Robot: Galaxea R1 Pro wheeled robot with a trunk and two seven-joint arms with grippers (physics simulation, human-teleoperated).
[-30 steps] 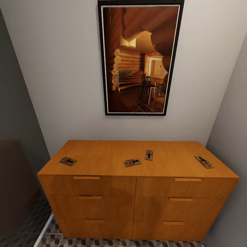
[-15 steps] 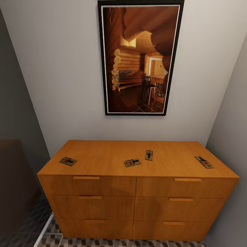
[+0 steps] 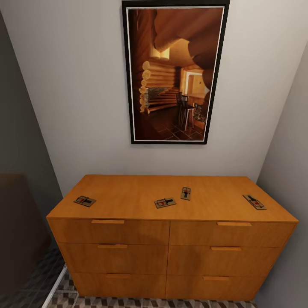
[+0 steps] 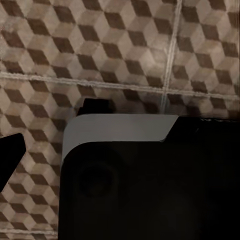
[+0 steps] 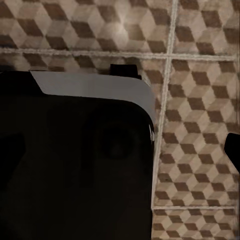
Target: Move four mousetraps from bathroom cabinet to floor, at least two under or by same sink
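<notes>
The orange-brown cabinet (image 3: 171, 252) stands against the wall in the head view, all its drawers closed. Several mousetraps lie flat on its top: one at the left (image 3: 84, 200), two near the middle (image 3: 165, 202) (image 3: 185, 193), one at the right (image 3: 254, 202). Cube-patterned bathroom floor (image 3: 128, 303) shows below the cabinet and under both wrist cameras (image 4: 120, 50) (image 5: 200, 100). A dark left fingertip (image 4: 10, 152) and a dark right fingertip (image 5: 232, 147) sit at the frames' outer edges, over the tiles and holding nothing. The sink is out of view.
A large framed picture (image 3: 173, 72) hangs above the cabinet. Grey walls close in on both sides. A dark bulky shape (image 3: 17, 231) and a white bar (image 3: 54, 286) stand left of the cabinet. My own dark, grey-edged body (image 4: 120, 130) (image 5: 90, 85) covers much of each wrist view.
</notes>
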